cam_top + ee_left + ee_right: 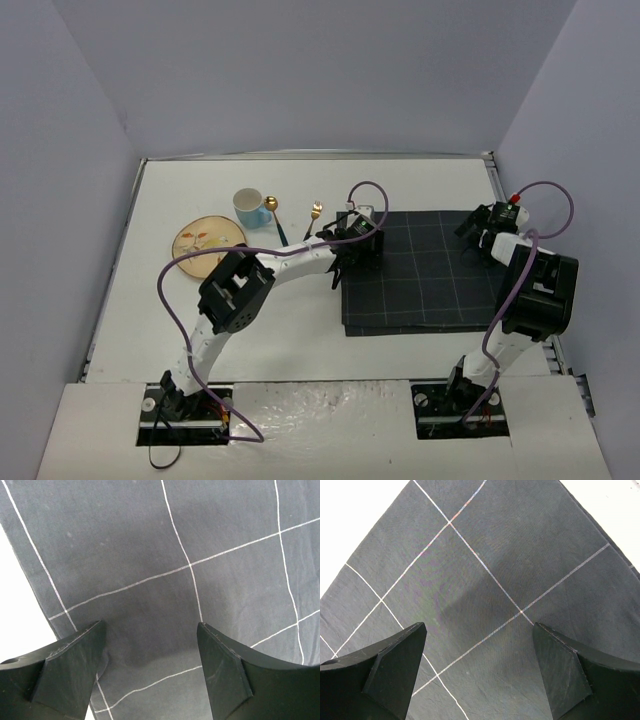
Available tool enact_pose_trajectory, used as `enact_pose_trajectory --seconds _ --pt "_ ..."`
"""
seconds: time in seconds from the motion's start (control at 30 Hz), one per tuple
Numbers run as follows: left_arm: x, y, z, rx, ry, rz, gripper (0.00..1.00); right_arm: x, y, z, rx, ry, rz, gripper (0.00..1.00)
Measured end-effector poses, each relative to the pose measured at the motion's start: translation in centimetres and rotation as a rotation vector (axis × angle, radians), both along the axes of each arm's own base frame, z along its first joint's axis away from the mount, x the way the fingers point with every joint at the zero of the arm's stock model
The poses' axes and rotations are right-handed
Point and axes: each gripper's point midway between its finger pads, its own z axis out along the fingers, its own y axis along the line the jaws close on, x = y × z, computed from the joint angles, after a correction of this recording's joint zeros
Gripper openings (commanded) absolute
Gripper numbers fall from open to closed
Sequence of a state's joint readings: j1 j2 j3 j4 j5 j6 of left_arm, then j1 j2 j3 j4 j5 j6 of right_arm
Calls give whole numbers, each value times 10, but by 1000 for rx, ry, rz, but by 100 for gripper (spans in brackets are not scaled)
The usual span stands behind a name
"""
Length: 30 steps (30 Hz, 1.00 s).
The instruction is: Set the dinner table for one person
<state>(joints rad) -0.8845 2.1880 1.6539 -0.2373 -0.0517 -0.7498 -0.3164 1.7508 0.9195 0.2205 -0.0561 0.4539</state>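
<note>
The dinner table [410, 185] is a broad, flat white rectangle edged by a thin metal rim.

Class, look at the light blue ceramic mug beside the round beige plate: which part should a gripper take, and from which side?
Grip the light blue ceramic mug by its rim wall from straight above, one finger inside, on the side away from the gold-headed spoon. It stands upright, mouth open upward, and the spoon lies close beside it, probably crowding that side.
</note>
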Motion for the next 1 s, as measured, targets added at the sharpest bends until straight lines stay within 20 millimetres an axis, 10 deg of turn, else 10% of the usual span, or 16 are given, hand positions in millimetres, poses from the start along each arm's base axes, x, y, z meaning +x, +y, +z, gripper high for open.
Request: enact_pose_trajectory --seconds 0.53,1.0 --pt "3 15 -1 0 32 46 70 -10 2 0 12 5 -33 85" --pt "-3 67 -4 209 42 48 84 -21 5 9 34 18 -55 85"
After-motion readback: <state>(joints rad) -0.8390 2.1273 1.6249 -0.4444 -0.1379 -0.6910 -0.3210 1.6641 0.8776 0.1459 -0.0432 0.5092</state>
